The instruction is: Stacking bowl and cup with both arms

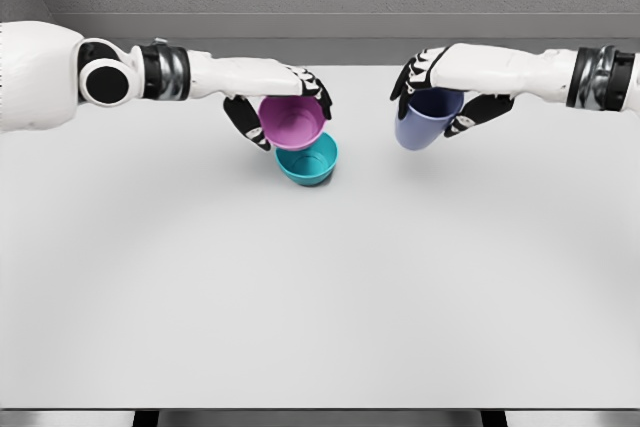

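White surface (320, 297), grey wall. Left robot hand (285, 97) clamps pink bowl (292, 122), tilted just above teal bowl (307, 160), apparently for nesting. Right robot hand (440, 97) clamps lavender cup (425, 119) aloft, likely waiting its turn.

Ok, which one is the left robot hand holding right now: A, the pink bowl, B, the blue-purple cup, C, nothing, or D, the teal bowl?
A: the left robot hand has its fingers wrapped around the pink bowl, held tilted just above the teal bowl on the white table, while the right robot hand grips the blue-purple cup.
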Available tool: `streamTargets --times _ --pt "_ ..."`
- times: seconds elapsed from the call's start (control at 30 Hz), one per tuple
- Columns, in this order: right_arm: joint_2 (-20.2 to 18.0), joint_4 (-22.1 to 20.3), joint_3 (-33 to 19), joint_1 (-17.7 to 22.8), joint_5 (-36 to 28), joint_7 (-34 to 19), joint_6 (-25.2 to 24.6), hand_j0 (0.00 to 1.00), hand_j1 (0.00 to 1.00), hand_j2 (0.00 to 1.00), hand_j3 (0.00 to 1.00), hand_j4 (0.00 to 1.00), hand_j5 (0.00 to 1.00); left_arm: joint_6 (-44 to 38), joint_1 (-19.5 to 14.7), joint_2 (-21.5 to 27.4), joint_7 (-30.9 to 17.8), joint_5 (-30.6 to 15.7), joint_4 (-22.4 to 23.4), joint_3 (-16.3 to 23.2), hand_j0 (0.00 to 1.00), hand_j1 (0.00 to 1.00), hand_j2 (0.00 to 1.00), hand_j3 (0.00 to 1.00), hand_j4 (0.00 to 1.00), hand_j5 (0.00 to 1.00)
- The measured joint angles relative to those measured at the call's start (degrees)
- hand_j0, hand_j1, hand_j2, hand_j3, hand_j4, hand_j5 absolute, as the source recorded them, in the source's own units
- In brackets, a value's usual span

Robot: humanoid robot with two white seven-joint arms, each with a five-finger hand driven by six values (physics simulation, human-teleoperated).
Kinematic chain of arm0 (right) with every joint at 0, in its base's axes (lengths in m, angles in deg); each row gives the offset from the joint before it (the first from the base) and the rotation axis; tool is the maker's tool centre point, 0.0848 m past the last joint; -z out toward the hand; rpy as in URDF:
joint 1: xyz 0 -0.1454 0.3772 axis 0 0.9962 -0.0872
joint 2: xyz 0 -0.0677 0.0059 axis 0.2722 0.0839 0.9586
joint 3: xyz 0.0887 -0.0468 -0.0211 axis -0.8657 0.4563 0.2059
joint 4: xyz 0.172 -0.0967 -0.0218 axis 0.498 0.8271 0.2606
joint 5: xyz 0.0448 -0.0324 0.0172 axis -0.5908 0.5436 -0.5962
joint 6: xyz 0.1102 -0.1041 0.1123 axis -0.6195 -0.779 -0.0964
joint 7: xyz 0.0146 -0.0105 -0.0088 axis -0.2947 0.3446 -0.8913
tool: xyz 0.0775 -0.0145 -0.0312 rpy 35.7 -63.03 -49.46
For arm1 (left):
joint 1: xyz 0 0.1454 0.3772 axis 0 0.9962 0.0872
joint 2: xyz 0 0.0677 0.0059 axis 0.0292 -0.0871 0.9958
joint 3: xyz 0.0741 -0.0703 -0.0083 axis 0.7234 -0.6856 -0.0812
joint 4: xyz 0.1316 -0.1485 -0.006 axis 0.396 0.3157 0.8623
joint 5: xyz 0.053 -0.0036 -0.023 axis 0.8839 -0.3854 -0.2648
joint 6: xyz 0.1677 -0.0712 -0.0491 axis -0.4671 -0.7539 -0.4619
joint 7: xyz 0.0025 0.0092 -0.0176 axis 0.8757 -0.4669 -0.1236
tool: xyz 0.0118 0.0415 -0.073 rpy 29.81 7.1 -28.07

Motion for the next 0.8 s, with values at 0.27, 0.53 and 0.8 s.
streamTargets --times 0.27,0.53,0.8 --pt "0.1 0.0 0.0 0.0 0.0 0.0 0.0 0.53 0.53 0.53 0.53 0.53 0.53 0.0 0.6 -0.7 0.0 -0.3 0.0 -0.1 0.64 0.64 0.64 0.64 0.64 0.64" --pt "0.5 0.0 0.0 0.1 0.0 0.0 0.0 0.53 0.53 0.53 0.53 0.53 0.53 0.0 1.1 -1.4 0.0 -0.3 0.1 0.0 0.64 0.64 0.64 0.64 0.64 0.64" --pt "0.6 0.0 0.0 0.2 0.0 0.0 0.0 0.53 0.53 0.53 0.53 0.53 0.53 0.0 1.5 -1.6 0.0 -0.4 0.2 0.2 0.64 0.64 0.64 0.64 0.64 0.64"
